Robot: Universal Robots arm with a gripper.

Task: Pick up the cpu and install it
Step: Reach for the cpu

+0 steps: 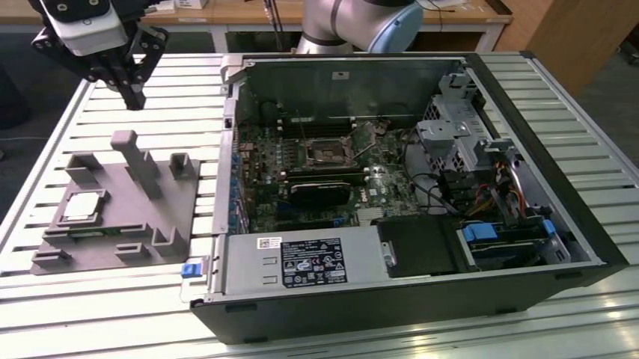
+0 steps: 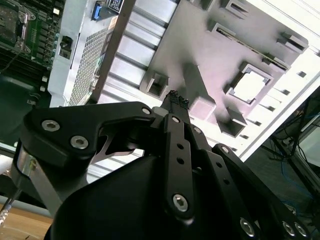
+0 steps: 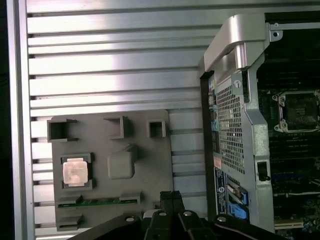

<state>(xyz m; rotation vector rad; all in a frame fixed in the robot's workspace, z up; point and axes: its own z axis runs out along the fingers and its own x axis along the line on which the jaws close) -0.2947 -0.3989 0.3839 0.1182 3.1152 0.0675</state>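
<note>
The black two-finger gripper [image 1: 133,99] of the arm hangs in the air above the ribbed aluminium table [image 1: 150,75], over the far edge of the grey plastic fixture plate [image 1: 110,224] and well apart from it. Its two fingers are pressed together at the tips, and there is nothing between them. In the second wrist view the gripper [image 2: 176,102] shows the same: the dark fingertips [image 2: 172,95] meet, and the fixture plate [image 2: 200,50] lies far under them.

The cpu, a small flat square chip with a dull silver top [image 1: 82,207], lies flat in its square pocket on the fixture plate, on the exterior view's left side of the plate. In the first wrist view the cpu [image 3: 75,172] sits inside the raised frame of this pocket, and a thin green board strip [image 3: 97,202] lies in a slot just beside it.

The open black computer case [image 1: 399,310] lies on the table at the exterior view's right of the fixture plate. On the green motherboard inside, the dark square socket with metal frame [image 1: 325,152] has no chip in it
</note>
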